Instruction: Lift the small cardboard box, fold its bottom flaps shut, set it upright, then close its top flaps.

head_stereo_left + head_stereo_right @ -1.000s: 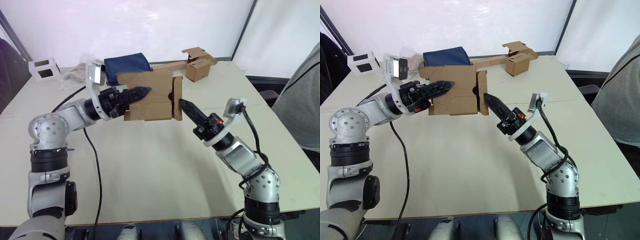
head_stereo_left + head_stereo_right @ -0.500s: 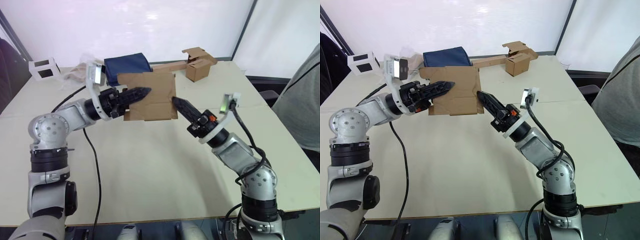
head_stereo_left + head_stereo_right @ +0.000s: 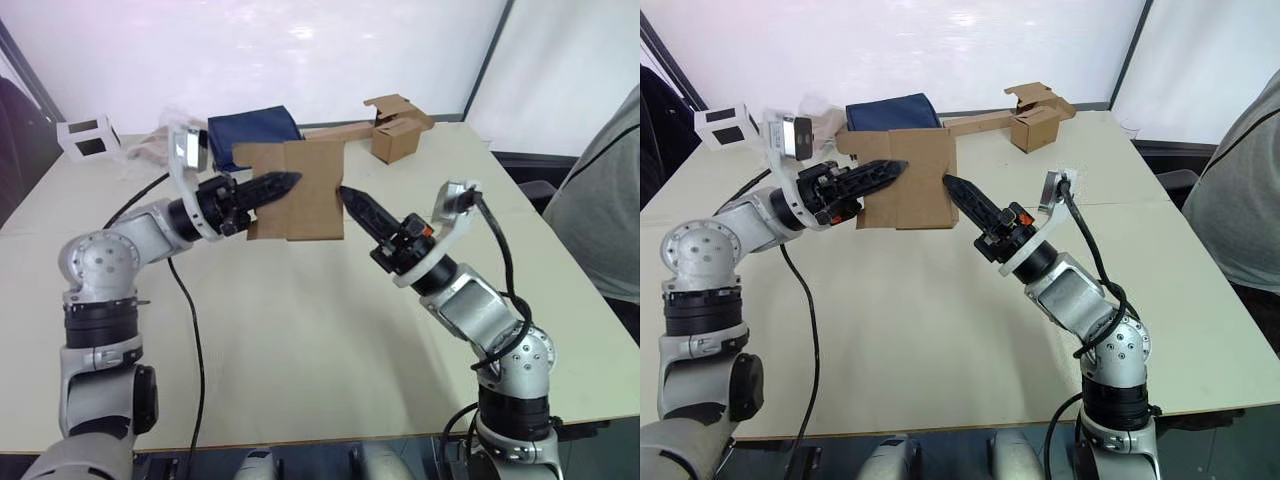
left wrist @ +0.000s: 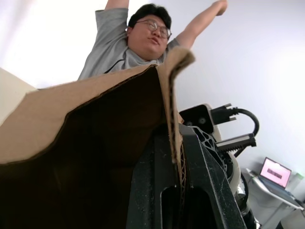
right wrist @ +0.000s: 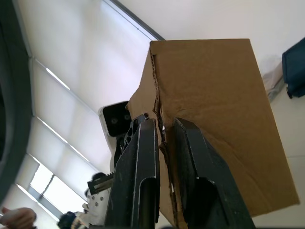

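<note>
Box (image 3: 300,190) hangs above the table, our left gripper (image 3: 283,183) clamped on its wall. Our right gripper (image 3: 350,195), fingers nearly together, has pushed the side flap flat since a second ago; bottom closing is underway.

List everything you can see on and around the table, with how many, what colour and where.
small brown cardboard box: one, brown, held above the table between both grippers
second cardboard box with long flat strip: one, brown, table's far right
folded fabric: one, dark blue, far side
small cube frame: one, white, far left corner
table: one, cream
person: one, grey shirt, at the right
left gripper: black, clamping a box panel
right gripper: black, at the box's right edge
</note>
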You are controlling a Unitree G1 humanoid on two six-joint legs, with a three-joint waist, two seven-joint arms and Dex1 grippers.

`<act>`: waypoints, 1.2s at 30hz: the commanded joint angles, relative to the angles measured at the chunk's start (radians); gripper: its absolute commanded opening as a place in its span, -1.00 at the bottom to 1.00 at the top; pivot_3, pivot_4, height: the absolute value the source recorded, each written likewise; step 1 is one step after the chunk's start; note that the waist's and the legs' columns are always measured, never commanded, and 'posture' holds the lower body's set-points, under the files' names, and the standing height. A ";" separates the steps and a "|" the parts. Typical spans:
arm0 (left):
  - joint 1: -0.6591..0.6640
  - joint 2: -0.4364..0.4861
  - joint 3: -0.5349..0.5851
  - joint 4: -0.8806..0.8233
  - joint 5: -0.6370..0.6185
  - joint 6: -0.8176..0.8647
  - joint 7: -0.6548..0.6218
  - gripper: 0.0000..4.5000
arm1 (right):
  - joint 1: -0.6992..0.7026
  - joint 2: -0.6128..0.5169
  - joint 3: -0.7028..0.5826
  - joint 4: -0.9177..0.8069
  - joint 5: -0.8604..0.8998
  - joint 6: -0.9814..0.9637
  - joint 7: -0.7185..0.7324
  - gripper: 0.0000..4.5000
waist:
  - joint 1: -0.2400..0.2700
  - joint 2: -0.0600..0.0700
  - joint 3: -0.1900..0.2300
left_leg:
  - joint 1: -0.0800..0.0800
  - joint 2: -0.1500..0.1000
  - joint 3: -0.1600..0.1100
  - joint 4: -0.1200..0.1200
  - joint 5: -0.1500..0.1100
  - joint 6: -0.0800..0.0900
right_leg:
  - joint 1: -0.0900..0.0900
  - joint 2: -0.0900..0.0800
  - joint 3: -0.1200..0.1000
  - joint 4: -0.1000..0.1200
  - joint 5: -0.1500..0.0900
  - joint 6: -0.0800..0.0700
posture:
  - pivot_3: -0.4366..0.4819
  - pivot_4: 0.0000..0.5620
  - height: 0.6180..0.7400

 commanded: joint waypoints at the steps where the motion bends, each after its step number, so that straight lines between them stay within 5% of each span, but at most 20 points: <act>1: -0.015 -0.010 0.011 -0.035 -0.017 -0.016 0.024 -1.00 | -0.020 -0.014 -0.022 -0.030 0.079 -0.013 0.017 -0.76 | 0.000 0.000 0.000 | 0.000 0.000 0.000 0.000 0.000 0.000 | 0.000 0.000 0.000 0.000 0.000 0.000 | -0.05 -0.47 1.00; 9: -0.026 -0.010 0.014 -0.028 -0.017 -0.026 0.028 -1.00 | 0.034 -0.054 -0.112 0.014 0.137 -0.064 -0.012 -0.76 | 0.000 0.000 0.000 | 0.000 0.000 0.000 0.000 0.000 0.000 | 0.000 0.000 0.000 0.000 0.000 0.000 | -0.05 -0.47 1.00; 10: -0.029 -0.009 0.013 -0.024 -0.015 -0.028 0.025 -1.00 | 0.038 -0.058 -0.116 0.029 0.133 -0.068 -0.024 -0.88 | 0.000 0.000 0.000 | 0.000 0.000 0.000 0.000 0.000 0.000 | 0.000 0.000 0.000 0.000 0.000 0.000 | -0.05 -0.47 1.00; 11: -0.033 -0.008 0.013 -0.020 -0.014 -0.028 0.025 -1.00 | 0.037 -0.063 -0.113 0.034 0.120 -0.066 -0.020 -0.99 | 0.000 0.000 0.000 | 0.000 0.000 0.000 0.000 0.000 0.000 | 0.000 0.000 0.000 0.000 0.000 0.000 | -0.05 -0.47 1.00; 24: -0.047 -0.018 -0.010 0.000 -0.007 -0.030 0.016 -1.00 | -0.060 -0.072 0.048 0.019 0.029 0.019 0.057 -1.00 | 0.001 0.000 0.000 | 0.000 0.000 0.000 0.000 0.000 0.000 | 0.000 0.000 0.000 0.000 0.000 0.000 | -0.05 -0.47 1.00; 36: -0.070 0.018 -0.095 0.001 0.092 -0.056 0.008 -1.00 | 0.070 -0.221 -0.144 -0.040 0.077 -0.014 0.036 -1.00 | 0.008 0.000 0.000 | -0.001 0.000 0.000 0.000 0.000 0.000 | 0.000 0.000 0.000 -0.001 0.000 0.000 | -0.05 -0.47 1.00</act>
